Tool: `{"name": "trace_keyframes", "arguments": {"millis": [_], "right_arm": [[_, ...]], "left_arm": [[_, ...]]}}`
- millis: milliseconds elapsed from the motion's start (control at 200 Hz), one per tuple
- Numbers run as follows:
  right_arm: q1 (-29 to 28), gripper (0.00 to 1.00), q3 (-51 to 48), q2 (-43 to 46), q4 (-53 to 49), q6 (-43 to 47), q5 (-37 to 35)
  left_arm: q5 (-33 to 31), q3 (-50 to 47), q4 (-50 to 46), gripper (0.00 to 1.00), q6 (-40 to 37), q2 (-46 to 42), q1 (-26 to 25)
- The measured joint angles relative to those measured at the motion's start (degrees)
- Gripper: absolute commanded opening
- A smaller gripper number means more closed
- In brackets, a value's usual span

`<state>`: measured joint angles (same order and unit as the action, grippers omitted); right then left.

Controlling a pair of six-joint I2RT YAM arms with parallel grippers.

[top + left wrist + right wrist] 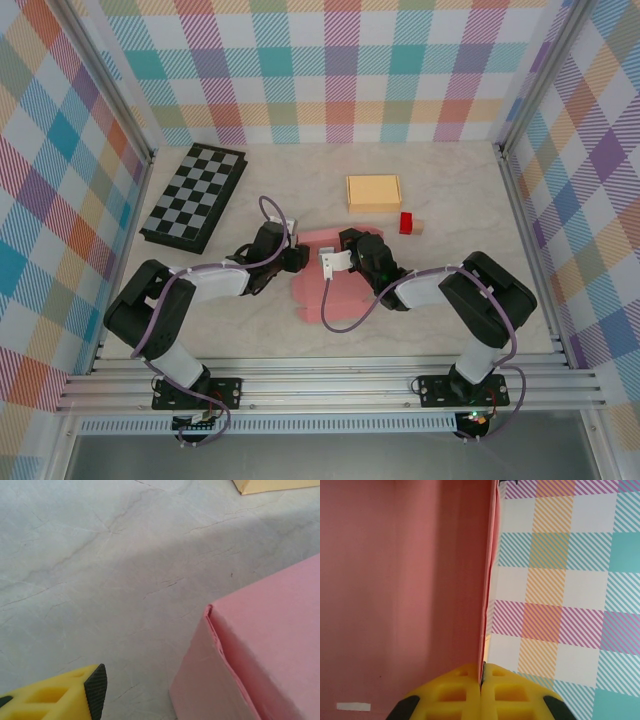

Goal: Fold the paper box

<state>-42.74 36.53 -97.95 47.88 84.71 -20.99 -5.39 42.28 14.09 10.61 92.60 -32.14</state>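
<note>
The pink paper box (322, 290) lies partly folded at the table's middle, between my two grippers. My right gripper (483, 676) is shut on the thin edge of an upright pink wall (395, 580) of the box, which shows edge-on between the yellow fingers. In the top view the right gripper (340, 252) is over the box's far end. My left gripper (296, 258) is at the box's left side and stands open. One black-padded fingertip (96, 687) hangs over bare table, apart from the box's corner (270, 650); the other finger is out of frame.
A folded yellow box (373, 192) sits behind the pink one, with a small red block (407, 222) to its right. A chessboard (195, 195) lies at the back left. Checked walls close in the table on three sides.
</note>
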Motion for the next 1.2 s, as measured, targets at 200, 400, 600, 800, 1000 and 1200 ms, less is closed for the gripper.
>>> {"name": "trace_keyframes", "arguments": {"millis": [200, 400, 600, 800, 1000, 1200], "right_arm": [[0.0, 0.00, 0.0, 0.0, -0.1, -0.2, 0.0], [0.0, 0.00, 0.0, 0.0, -0.3, -0.2, -0.1], [-0.5, 0.00, 0.5, 0.0, -1.1, -0.9, 0.4], [-0.5, 0.00, 1.2, 0.1, -2.3, -1.6, 0.1], [-0.5, 0.00, 1.6, 0.2, -3.1, -2.1, -0.2], [-0.4, 0.00, 2.2, 0.3, -4.1, -3.1, -0.2]], "left_arm": [[-2.6, 0.0, -0.4, 0.59, -0.2, 0.0, -0.4], [-8.1, 1.4, -2.3, 0.39, -1.2, 0.8, -1.8], [-9.4, 2.9, -3.7, 0.18, -2.2, 1.4, -3.2], [-12.8, 4.8, -5.2, 0.15, -2.4, 3.0, -4.4], [-16.3, 6.2, -6.6, 0.15, -2.1, 4.2, -5.4], [-19.7, 10.2, -10.4, 0.15, 0.2, 6.8, -5.7]]}}
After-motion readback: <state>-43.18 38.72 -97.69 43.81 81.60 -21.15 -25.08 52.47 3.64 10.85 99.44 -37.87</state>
